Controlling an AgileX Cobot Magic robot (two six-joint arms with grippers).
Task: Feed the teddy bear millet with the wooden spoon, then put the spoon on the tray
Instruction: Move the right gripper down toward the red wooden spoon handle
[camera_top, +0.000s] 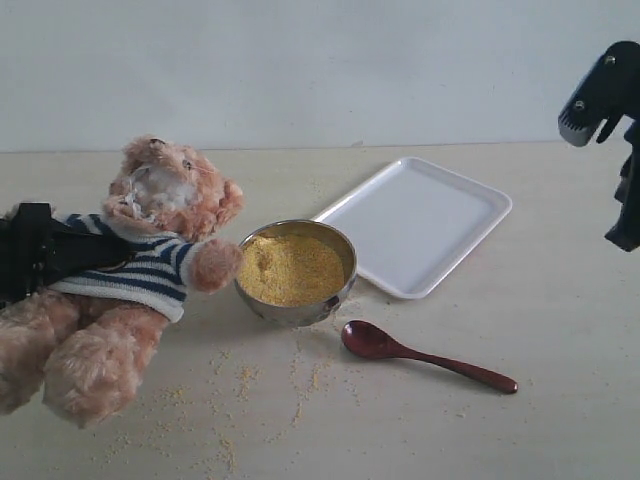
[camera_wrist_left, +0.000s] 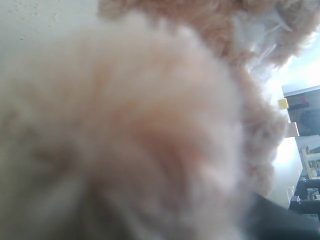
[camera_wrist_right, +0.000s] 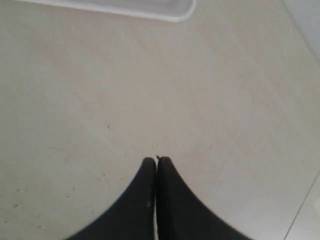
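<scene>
The teddy bear (camera_top: 150, 255) leans back at the left, its paw against the steel bowl (camera_top: 300, 312) heaped with millet (camera_top: 290, 268). My left gripper (camera_top: 45, 250) is clamped on the bear's striped side, and its fingertips are buried in the shirt. Blurred bear fur (camera_wrist_left: 130, 125) fills the left wrist view. The wooden spoon (camera_top: 420, 357) lies flat on the table in front of the bowl, its handle pointing right, untouched. The white tray (camera_top: 420, 225) sits empty behind it. My right gripper (camera_top: 590, 120) hangs high at the right edge, shut and empty (camera_wrist_right: 156, 161).
Loose millet specks (camera_top: 240, 385) are scattered on the table in front of the bowl and the bear. A corner of the tray (camera_wrist_right: 150, 7) shows in the right wrist view, with bare tabletop below the gripper.
</scene>
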